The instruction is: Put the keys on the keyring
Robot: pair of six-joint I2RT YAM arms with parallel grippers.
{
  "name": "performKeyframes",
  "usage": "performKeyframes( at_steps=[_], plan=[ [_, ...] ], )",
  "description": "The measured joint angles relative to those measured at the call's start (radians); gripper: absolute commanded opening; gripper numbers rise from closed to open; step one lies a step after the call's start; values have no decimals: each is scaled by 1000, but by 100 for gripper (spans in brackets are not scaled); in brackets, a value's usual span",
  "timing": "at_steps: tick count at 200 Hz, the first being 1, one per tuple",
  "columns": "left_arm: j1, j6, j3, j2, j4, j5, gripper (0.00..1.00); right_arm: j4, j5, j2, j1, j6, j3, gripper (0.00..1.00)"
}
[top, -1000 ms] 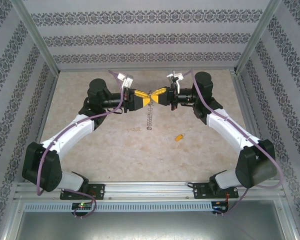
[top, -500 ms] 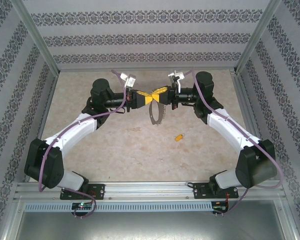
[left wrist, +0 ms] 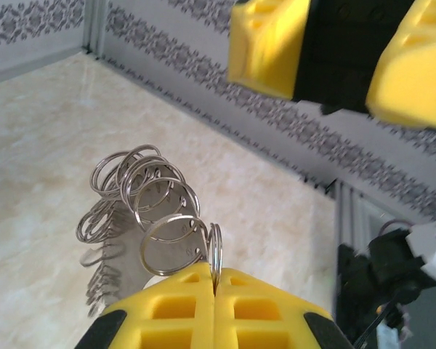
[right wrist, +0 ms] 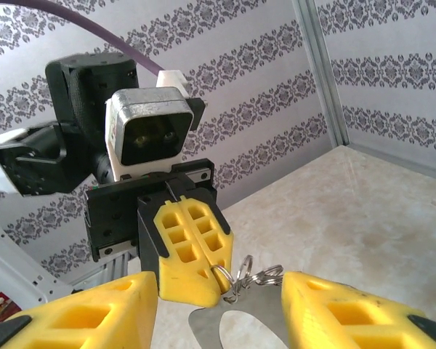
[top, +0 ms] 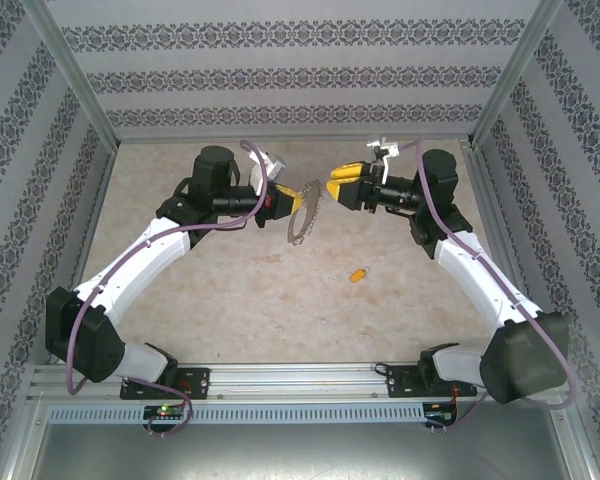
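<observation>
Keyring (top: pixel 302 214) hangs clamped in left gripper (top: pixel 290 199); right gripper (top: pixel 334 184) gapes released nearby, key (top: pixel 358 274) on table (top: pixel 230 300).

Keyring (right wrist: pixel 269 313) bottom cut off; key (top: pixel 358 274) detail too small.

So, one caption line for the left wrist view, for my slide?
Left gripper shut on the keyring, open right gripper facing it.
</observation>
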Motion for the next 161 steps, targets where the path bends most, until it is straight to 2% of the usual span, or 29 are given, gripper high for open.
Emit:
performKeyframes(
  at_steps=[31,67,97,161],
  plan=[
    [-19,127,55,0,-178,-56,0,-20,1,-2,13,12,-32,45],
    [-21,176,59,0,-253,-52,0,-36,4,2,67,19,-71,38],
    [-21,174,58,-2,-252,-29,0,-39,3,1,95,30,-103,32],
    [-6,15,-54,-30,-50,106,0,-23,10,-10,142,61,-159,36]
  ],
)
